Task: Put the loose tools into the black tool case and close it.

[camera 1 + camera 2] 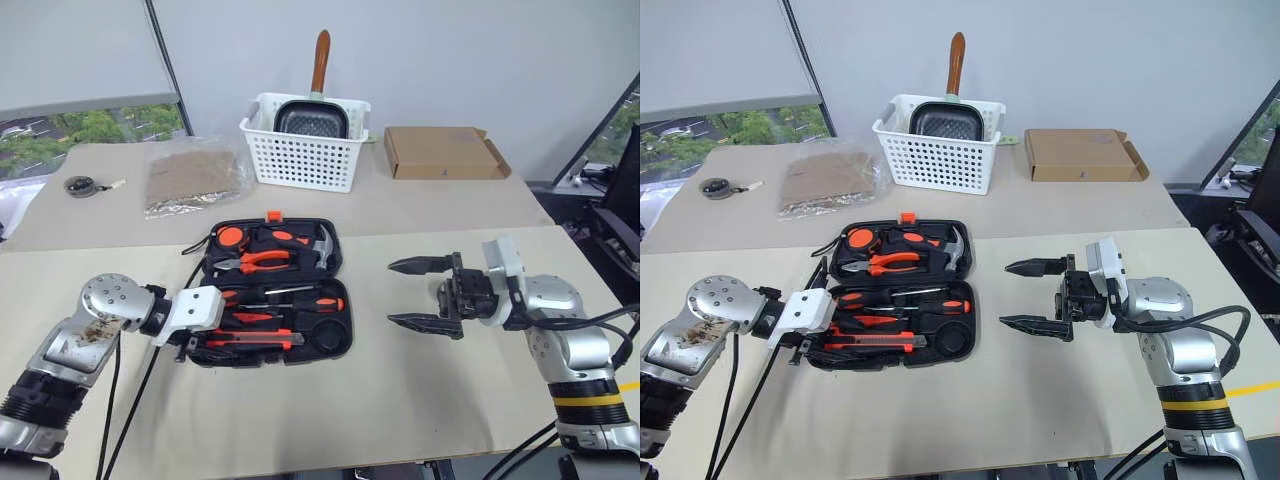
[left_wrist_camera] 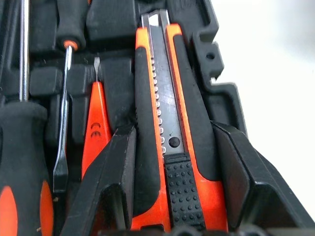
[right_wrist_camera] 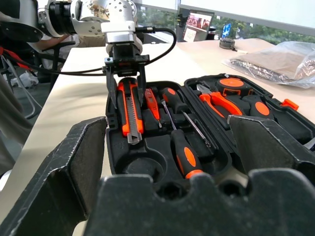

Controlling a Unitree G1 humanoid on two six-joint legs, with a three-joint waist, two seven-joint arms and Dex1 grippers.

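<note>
Left wrist view: my left hand [image 2: 170, 196] straddles one utility knife [image 2: 165, 123], contact unclear; two screwdriver handles [image 2: 22, 162] cropped; my right hand [image 1: 415, 293] gapes empty.

So on the far table there's a white basket [image 1: 303, 150] with a black pan [image 1: 312, 118] sitting in it, brown handle [image 1: 320, 62] sticking up and out the back. Right of the basket is a flat cardboard box [image 1: 443, 152], a bit apart from it. Left of the basket is a clear bag [image 1: 192, 176] of brownish stuff, lying flat, and further left near the table edge a small round tape measure [image 1: 82, 186]. Pliers [image 1: 262, 261] and a hammer [image 1: 322, 247] are seated in the far half of the open case, pliers left of the hammer
</note>
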